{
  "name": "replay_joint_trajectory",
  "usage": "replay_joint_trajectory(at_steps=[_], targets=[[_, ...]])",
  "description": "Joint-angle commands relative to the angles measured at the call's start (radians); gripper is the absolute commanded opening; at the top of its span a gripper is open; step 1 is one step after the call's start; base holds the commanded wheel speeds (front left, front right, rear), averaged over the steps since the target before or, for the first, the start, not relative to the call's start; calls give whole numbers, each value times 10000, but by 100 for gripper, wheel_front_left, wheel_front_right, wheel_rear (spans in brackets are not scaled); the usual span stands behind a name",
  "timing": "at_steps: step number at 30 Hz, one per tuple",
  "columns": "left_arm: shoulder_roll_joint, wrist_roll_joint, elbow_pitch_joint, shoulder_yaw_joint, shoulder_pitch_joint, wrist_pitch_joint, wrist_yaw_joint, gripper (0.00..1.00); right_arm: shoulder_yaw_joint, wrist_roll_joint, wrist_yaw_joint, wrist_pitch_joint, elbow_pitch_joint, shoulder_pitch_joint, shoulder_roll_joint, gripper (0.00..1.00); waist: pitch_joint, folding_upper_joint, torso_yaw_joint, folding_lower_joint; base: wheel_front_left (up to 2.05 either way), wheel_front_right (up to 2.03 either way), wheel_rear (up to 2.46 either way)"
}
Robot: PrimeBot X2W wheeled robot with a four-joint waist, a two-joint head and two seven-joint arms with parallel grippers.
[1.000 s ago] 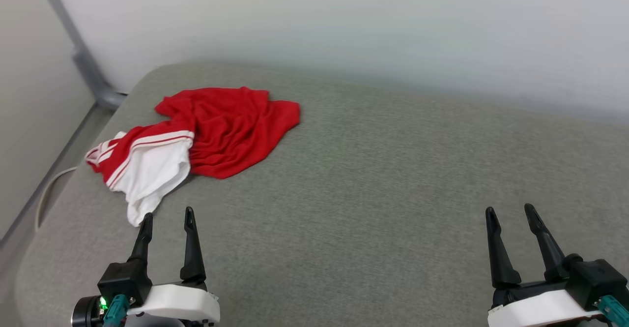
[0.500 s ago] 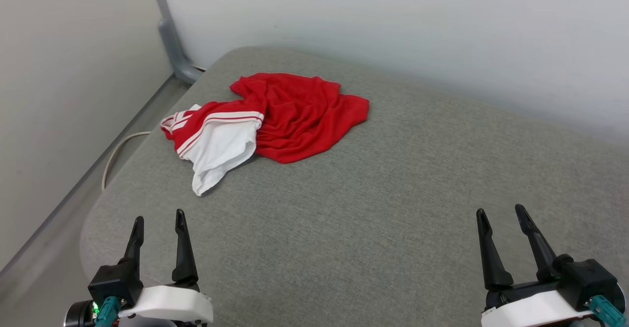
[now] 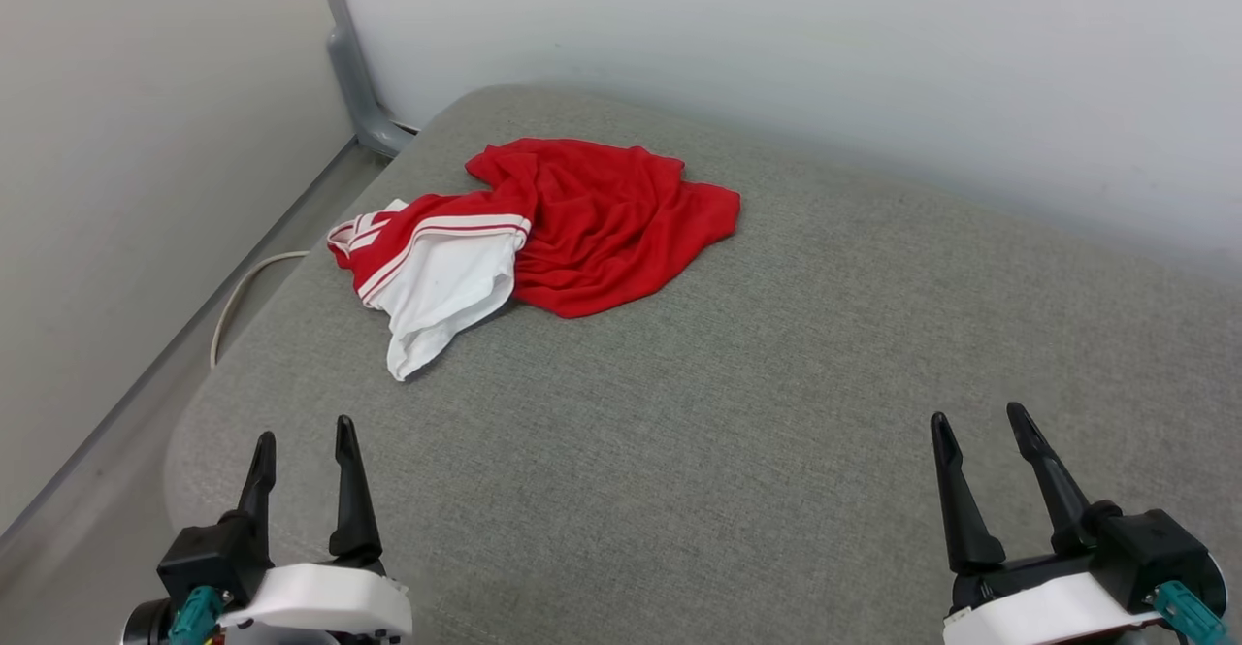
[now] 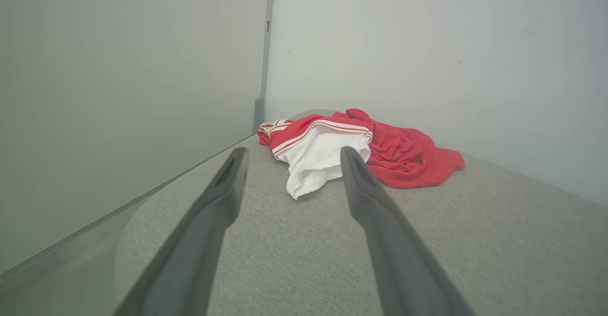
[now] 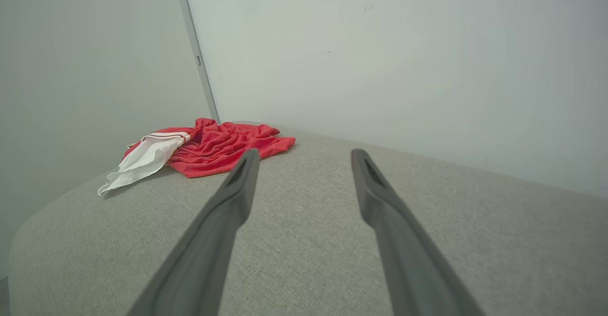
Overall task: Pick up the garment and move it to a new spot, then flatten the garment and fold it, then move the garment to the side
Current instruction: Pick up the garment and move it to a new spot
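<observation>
Both pincers stand wide open and empty: left gripper (image 3: 304, 430) low at the near left, right gripper (image 3: 976, 413) at the near right. The red and white shirt (image 3: 592, 228) lies crumpled near the far left corner of the grey cushion (image 3: 737, 412), well apart from both.

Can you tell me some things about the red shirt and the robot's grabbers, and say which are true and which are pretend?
1. The garment lies crumpled on the grey cushion. True.
2. The left gripper holds the garment. False: it is open and apart from it.
3. The right gripper is open and empty. True.
4. The garment lies nearer the right gripper. False: it lies nearer the left gripper.
</observation>
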Motion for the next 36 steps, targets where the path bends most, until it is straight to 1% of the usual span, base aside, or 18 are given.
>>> replay_joint_trajectory(at_steps=[1,4,7,11,15,17,21,24,26,27,29,33,36], targets=[[-6,-54,24,57,-192,-28,-112,100,-3,-65,-7,-21,-40,-77,13,100,64,0,-89,0,0,0,0],[-7,62,125,246,-621,-28,-398,100,-1,-147,-7,-21,-63,-154,13,100,196,0,-245,0,0,0,0],[3,349,239,548,-1289,-28,-785,100,17,-255,-7,-21,-92,-292,13,100,399,0,-455,0,0,0,0],[219,551,505,1161,-2473,-28,-1226,100,82,-459,-7,-21,-231,-497,13,100,827,0,-833,0,0,0,0],[687,687,954,1562,-3894,-26,-1534,100,93,-752,-7,-21,-420,-794,11,100,1401,0,-1271,0,0,0,0],[1007,712,1280,1587,-4549,-28,-1666,100,84,-850,-7,-21,-526,-939,11,100,1668,0,-1487,0,0,0,0],[1779,427,2085,1603,-5846,-28,-1825,100,35,-1038,-7,-21,-776,-1224,11,100,2219,0,-1862,0,0,0,0],[2343,122,2850,1229,-6805,47,-1886,100,-52,-1191,-7,-21,-944,-1398,11,100,2575,0,-2052,0,0,0,0],[2722,-306,3305,781,-7412,420,-1893,100,-100,-1271,-7,-21,-1058,-1524,11,100,2804,0,-2137,0,0,0,0],[2722,-306,3305,781,-7412,420,-1893,100,-100,-1271,-7,-21,-1058,-1524,11,100,2804,0,-2137,0,0,0,0],[3186,-697,3570,79,-7917,891,-1899,100,-123,-1356,-7,-21,-1153,-1625,11,100,3031,0,-2216,0,0,0,0],[3911,-2014,4047,-1412,-8811,2526,-1896,100,-158,-1454,-7,-21,-1370,-1803,11,100,3443,0,-2322,0,0,0,0],[4450,-3022,4487,-2636,-9265,4489,-1897,100,-146,-1519,-7,-21,-1470,-1942,11,100,3741,0,-2417,0,0,0,0]])
